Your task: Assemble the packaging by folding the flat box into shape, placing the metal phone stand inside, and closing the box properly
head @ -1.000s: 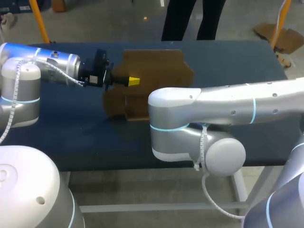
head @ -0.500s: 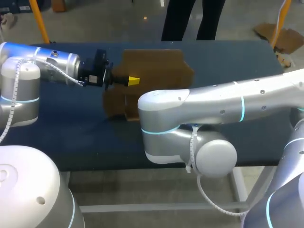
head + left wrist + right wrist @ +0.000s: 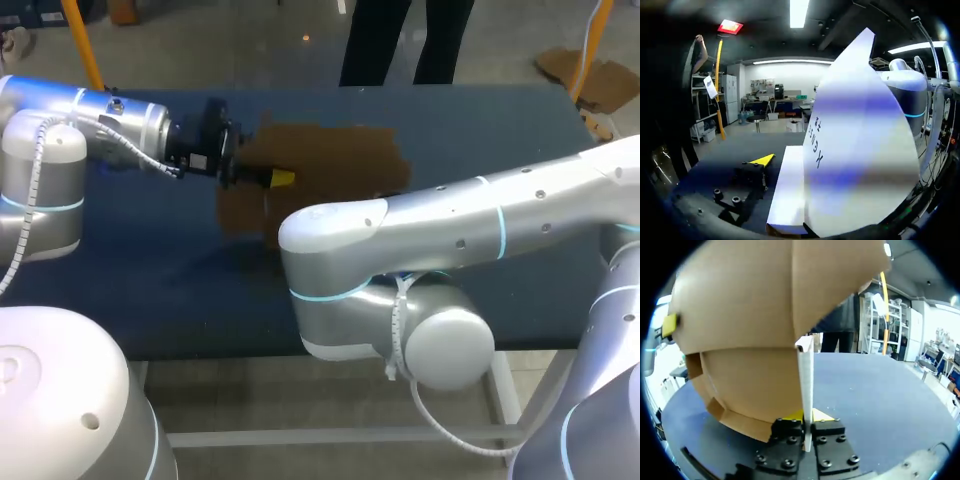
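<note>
The brown cardboard box [image 3: 335, 160], partly folded, stands on the dark table behind my right arm's elbow [image 3: 330, 260]. My left gripper [image 3: 280, 178] is at the box's left side. In the left wrist view one yellow fingertip [image 3: 762, 160] stands clear of the box's white outer panel [image 3: 855, 150]; that panel hides the other finger. My right gripper [image 3: 807, 417] is shut on a thin box wall [image 3: 805, 385] seen edge-on, with brown panels [image 3: 750, 315] rising ahead of it. The head view hides this gripper behind its own arm. No phone stand is visible.
The dark blue table [image 3: 150, 260] shows bare surface to the left of and in front of the box. My right arm's bulky elbow spans the table's front middle and right.
My left gripper has opened and let go of the box flap. The right arm's elbow has swung left and nearer, and the box has shifted slightly with it.
</note>
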`<state>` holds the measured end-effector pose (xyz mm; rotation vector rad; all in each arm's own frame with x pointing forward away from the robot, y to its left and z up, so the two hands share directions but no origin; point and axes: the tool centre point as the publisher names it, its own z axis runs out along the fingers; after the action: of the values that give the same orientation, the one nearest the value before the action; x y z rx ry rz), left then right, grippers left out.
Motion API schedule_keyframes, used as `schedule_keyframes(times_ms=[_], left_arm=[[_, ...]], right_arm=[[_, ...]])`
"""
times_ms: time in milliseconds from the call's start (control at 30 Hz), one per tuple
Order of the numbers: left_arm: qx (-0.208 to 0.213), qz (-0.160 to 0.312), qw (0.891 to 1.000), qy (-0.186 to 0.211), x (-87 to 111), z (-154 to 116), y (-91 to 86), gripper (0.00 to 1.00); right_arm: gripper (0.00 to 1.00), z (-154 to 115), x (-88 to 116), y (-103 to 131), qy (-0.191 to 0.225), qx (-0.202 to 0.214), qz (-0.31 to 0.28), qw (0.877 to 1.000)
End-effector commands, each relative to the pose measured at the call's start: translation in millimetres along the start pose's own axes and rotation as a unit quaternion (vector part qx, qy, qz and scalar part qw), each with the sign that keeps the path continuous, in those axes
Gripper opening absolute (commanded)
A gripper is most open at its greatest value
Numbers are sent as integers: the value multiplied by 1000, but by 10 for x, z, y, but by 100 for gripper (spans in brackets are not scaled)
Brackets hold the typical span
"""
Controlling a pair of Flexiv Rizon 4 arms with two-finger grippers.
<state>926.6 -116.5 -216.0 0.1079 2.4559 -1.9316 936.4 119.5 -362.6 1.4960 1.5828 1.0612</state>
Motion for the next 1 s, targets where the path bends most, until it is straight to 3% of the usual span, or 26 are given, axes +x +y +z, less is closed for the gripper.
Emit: schedule_keyframes(times_ms=[33, 467, 733, 1000], left_arm=[[-13, 11, 1000, -9, 74, -70, -91, 100], [-47, 70, 996, -33, 220, -234, -167, 100], [-72, 121, 989, -56, 371, -359, -161, 100], [-81, 129, 986, -67, 429, -448, -165, 100]], right_arm=[[0, -38, 19, -23, 3, -6, 0, 1000], [0, -127, -53, 160, 47, 0, 4, 999], [0, -100, -162, 192, 97, 27, 23, 995], [0, -85, -204, 223, 157, 40, 18, 987]])
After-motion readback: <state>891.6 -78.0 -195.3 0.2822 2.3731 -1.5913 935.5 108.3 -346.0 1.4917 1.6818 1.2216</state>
